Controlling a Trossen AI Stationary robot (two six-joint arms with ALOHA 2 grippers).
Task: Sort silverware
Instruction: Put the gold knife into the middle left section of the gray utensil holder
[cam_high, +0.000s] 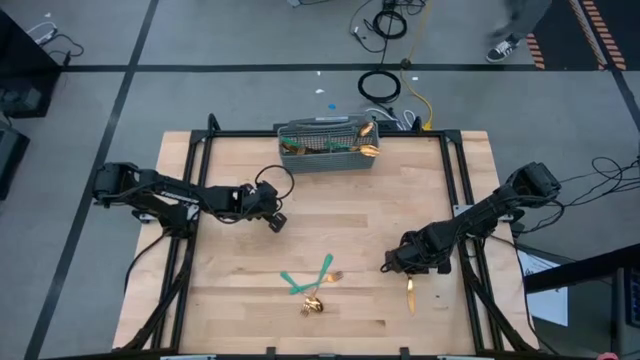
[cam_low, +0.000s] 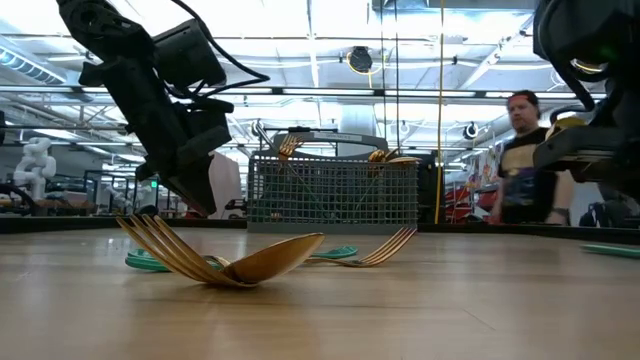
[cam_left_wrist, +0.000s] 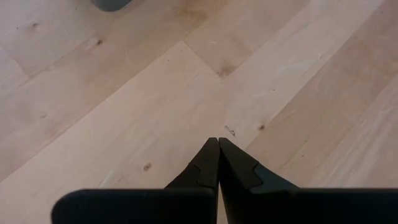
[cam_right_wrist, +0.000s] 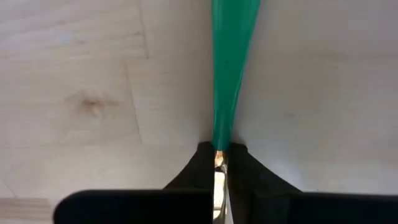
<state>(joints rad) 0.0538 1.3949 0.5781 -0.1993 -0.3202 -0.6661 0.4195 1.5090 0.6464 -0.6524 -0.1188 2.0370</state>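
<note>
right claw (cam_right_wrist: 219, 163) grasps a teal-handled gold utensil (cam_right_wrist: 231, 68) at lower right of the pale wooden desk (cam_high: 240, 290); left claw (cam_left_wrist: 218, 149) clenched, over bare wood.

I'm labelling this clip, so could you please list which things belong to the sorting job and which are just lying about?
Job:
teal-handled piece, held by right gripper
loose silverware
grey basket

Lying about:
floor cables
idle left gripper
</note>
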